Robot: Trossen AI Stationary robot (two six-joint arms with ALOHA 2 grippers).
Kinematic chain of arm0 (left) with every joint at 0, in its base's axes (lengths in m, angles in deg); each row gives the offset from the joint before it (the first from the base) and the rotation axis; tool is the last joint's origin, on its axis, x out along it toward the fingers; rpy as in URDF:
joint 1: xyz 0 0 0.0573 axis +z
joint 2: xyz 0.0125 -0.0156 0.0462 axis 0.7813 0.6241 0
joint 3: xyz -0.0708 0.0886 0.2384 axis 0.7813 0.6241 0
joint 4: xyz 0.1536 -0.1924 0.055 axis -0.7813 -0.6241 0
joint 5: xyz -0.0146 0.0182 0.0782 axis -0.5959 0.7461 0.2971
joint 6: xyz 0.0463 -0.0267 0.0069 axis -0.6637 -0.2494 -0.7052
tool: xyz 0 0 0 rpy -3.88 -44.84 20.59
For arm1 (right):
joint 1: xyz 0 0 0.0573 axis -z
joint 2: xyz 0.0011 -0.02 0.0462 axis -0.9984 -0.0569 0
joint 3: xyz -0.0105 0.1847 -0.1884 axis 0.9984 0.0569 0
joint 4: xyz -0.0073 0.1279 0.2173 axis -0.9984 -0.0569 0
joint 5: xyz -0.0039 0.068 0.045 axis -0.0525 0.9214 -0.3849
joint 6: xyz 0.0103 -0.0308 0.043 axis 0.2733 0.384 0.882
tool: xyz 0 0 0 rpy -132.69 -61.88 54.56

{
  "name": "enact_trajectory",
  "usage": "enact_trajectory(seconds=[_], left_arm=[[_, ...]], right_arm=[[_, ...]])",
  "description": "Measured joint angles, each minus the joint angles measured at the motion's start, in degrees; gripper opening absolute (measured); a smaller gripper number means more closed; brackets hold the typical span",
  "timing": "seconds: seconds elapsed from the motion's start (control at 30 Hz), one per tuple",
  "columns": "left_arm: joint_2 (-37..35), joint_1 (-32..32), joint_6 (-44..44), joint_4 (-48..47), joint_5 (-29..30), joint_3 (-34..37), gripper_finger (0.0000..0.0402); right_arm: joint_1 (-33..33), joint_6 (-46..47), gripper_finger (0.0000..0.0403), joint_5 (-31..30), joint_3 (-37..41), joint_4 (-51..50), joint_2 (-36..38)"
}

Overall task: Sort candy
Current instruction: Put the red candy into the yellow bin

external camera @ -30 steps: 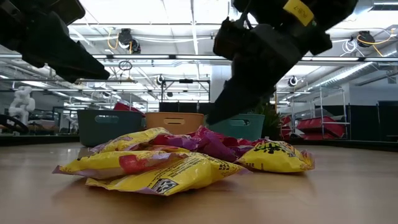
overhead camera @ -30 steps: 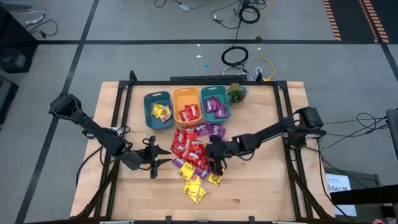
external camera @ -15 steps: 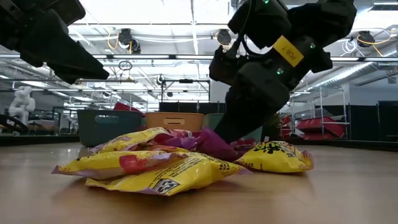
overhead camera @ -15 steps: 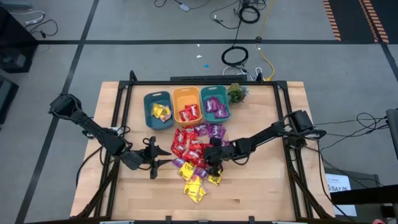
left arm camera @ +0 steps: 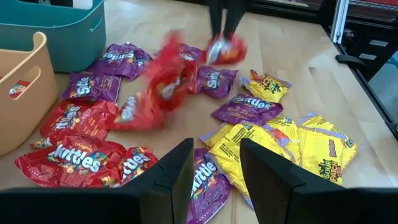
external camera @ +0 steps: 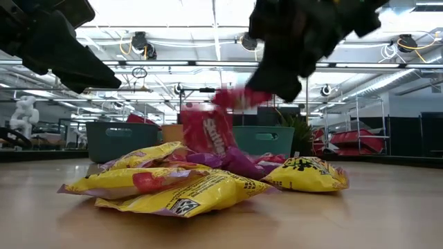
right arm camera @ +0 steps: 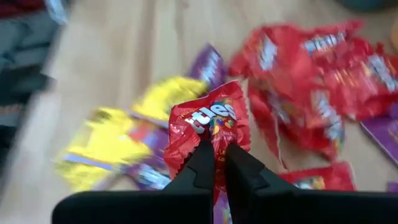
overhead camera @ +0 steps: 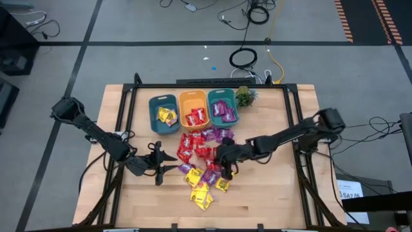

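A: So the red candy packet (right arm camera: 208, 127) is hanging clear of the pile now, is it?

B: Yes. A second ago the right hand (right arm camera: 214, 163) was standing wide above the heap; now its fingers are pinching tight on that packet's edge and carrying it up off the tabletop (overhead camera: 270, 193).

A: And the rest of the candy (overhead camera: 203, 164)?

B: It is lying in the middle of the tabletop, red, purple and yellow mixed, just in front of the three bins.

A: Which bin is it heading for?

B: I am guessing the orange bin (overhead camera: 194, 110), since reds are already sitting in it.

A: What about the left hand (overhead camera: 159, 162)?

B: It is hovering beside the pile, partly open, gripping nothing, exactly where it was.
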Motion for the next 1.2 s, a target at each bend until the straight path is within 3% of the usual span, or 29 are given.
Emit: enact_trajectory(seconds=[0.4, 0.63, 0.77, 1.03, 1.2], left_arm=[[0.01, 0.00, 0.02, 0.05, 0.00, 0.00, 0.0140], [0.01, 0.00, -0.02, 0.03, 0.00, 0.00, 0.0140], [-0.01, -0.01, -0.04, 0.02, 0.00, 0.00, 0.0140], [-0.01, 0.00, -0.04, -0.20, 0.00, 0.02, 0.0140], [0.00, -0.01, -0.04, -0.23, 0.00, 0.04, 0.0140]], right_arm=[[0.71, -2.53, 0.0002, -1.66, -0.02, -0.57, 6.33], [6.12, -3.90, 0.0002, -3.32, -0.74, 2.50, 6.27], [12.20, -6.59, 0.0002, -3.01, -6.83, 0.26, 3.46], [23.00, -11.02, 0.0007, -3.13, -26.93, -8.07, -9.58], [27.75, -10.24, 0.0035, -3.10, -31.62, -8.77, -14.18]])
